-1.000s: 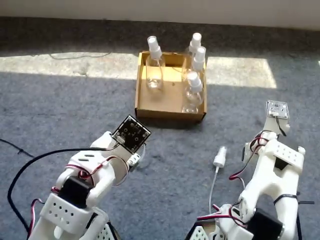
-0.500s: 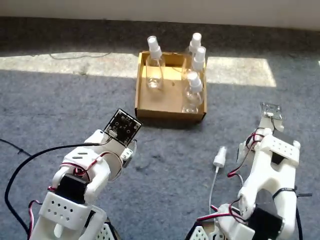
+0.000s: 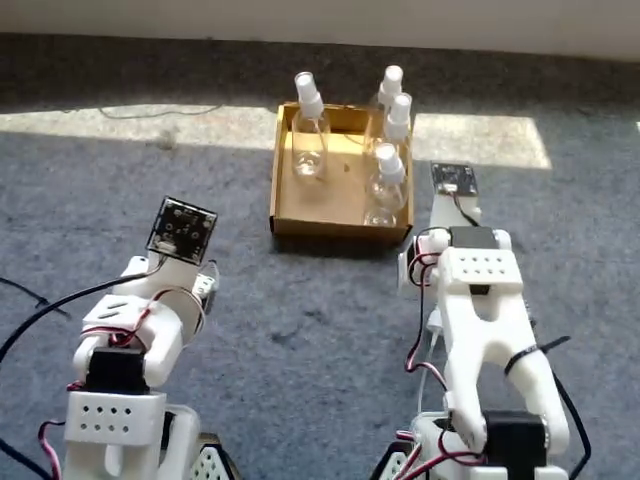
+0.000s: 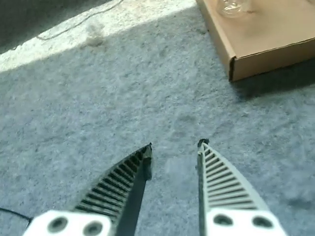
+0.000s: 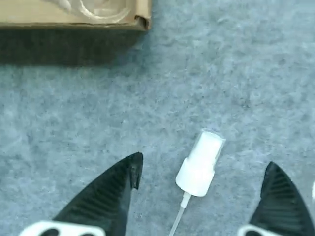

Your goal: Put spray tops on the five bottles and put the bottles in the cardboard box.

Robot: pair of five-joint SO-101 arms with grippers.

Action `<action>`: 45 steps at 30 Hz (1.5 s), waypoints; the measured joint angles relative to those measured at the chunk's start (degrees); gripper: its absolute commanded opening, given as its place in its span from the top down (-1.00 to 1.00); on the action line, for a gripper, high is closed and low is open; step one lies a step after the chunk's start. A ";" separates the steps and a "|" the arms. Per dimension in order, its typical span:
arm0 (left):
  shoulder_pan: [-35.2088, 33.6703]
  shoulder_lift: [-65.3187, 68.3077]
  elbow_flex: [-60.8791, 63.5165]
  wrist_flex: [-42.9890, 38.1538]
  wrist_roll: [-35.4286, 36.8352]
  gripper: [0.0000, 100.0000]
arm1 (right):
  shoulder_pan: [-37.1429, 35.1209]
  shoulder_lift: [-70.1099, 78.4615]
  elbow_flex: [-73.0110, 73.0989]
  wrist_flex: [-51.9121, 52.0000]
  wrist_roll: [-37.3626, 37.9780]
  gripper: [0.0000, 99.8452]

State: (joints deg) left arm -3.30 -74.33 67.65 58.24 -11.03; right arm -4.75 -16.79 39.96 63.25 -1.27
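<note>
A loose white spray top point(image 5: 200, 166) with a thin tube lies on the grey carpet between the wide-apart fingers of my right gripper point(image 5: 203, 168), which is open and just above it. The cardboard box point(image 3: 336, 205) stands at the back centre and holds several clear bottles with spray tops, such as one point(image 3: 310, 128) at its far left and one point(image 3: 386, 182) at its near right. My right arm point(image 3: 472, 290) is just in front of the box's near right corner. My left gripper point(image 4: 174, 146) is open over bare carpet, left of the box point(image 4: 261, 46).
Grey carpet point(image 3: 300, 330) covers the floor, with a sunlit band point(image 3: 140, 130) on both sides of the box's back half. My left arm point(image 3: 150, 310) stands at the near left, its black cable point(image 3: 40, 310) trailing off to the side.
My right arm swung left from the right side to above the loose spray top. My left arm swung left, away from the box.
</note>
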 measured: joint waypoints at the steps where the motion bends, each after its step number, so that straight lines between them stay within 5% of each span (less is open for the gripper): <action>1: -1.49 0.00 0.00 0.00 0.00 0.71 | 0.09 2.11 0.00 -0.88 -0.62 0.35; 17: -8.00 0.00 4.48 0.00 0.00 0.71 | -0.44 10.81 0.18 -5.63 -0.35 1.00; 21: -8.00 0.00 4.48 0.00 0.00 0.71 | -3.16 4.57 0.18 -3.52 0.62 0.99; 28: -11.25 0.00 4.40 0.00 0.00 0.70 | -18.20 0.44 -1.58 -0.26 -0.97 0.99; 37: -23.91 0.00 3.87 0.00 -1.85 0.70 | -35.87 19.43 -19.25 -0.26 -7.91 0.97; 42: -24.53 0.00 3.87 0.00 -3.52 0.70 | -37.36 30.68 -27.87 -0.26 -9.76 0.55; 45: -24.53 0.00 3.87 0.97 -3.69 0.70 | -37.98 32.26 -30.42 0.44 -10.02 0.46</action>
State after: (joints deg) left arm -27.82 -74.33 71.52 59.21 -14.73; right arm -42.73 15.47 9.54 63.69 -11.30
